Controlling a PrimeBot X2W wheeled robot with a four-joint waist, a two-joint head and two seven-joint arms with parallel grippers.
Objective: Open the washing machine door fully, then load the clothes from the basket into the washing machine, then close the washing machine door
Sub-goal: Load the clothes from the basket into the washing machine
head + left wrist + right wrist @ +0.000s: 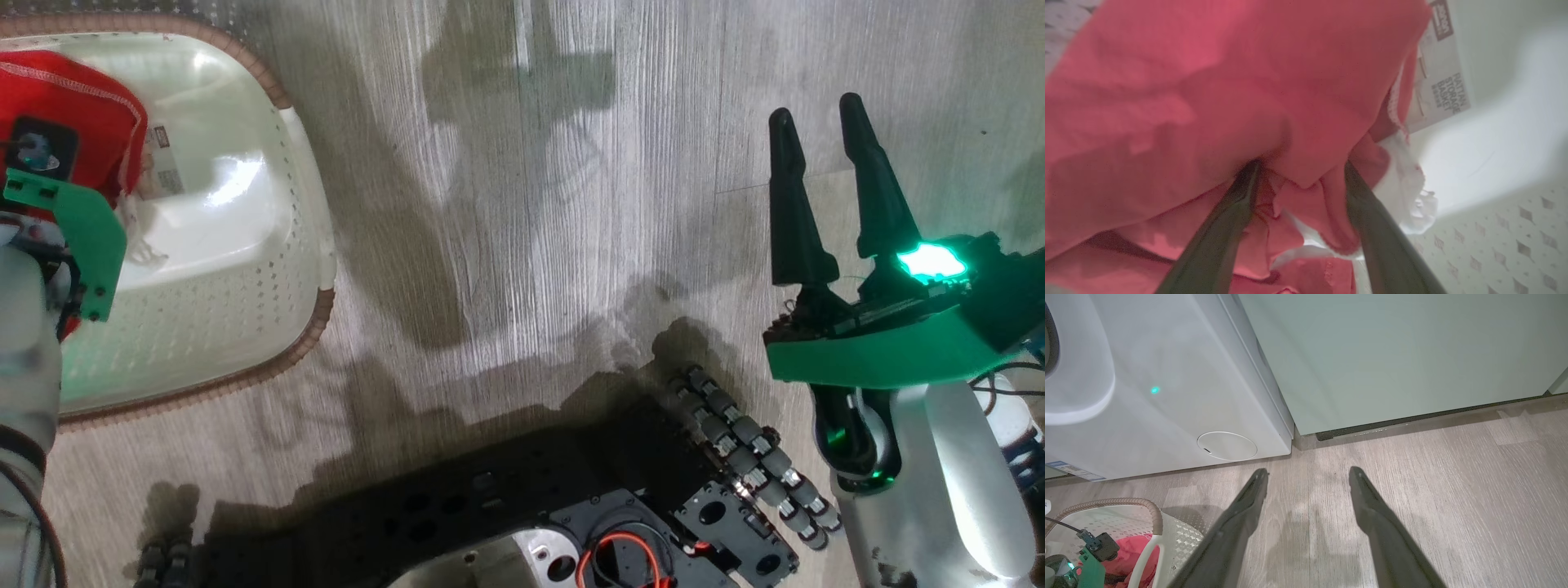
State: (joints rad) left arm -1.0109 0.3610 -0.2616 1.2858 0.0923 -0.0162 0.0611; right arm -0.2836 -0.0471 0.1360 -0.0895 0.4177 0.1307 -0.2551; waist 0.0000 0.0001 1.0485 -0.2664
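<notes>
Clearly the clothes [1208,81] are soft, light and floppy: red fabric with a white frilled edge, lying in the basket [269,204] at the upper left of the head view. The left end effector [1298,167] is spread, its fingers [1229,212] sunk into the folds with a bunch of cloth between them, not yet pinched. A thick gathered fold looks a safer hold than a thin edge, since loose cloth will likely trail and could snag on the brown rim [314,327] on the way up. The right end effector [815,110] is spread and empty over bare floor [531,204] at the right of the head view. In the right wrist view the washing machine [1167,375] stands at the upper left, just beside a pale green cabinet [1392,355], with open floor between it and the basket
</notes>
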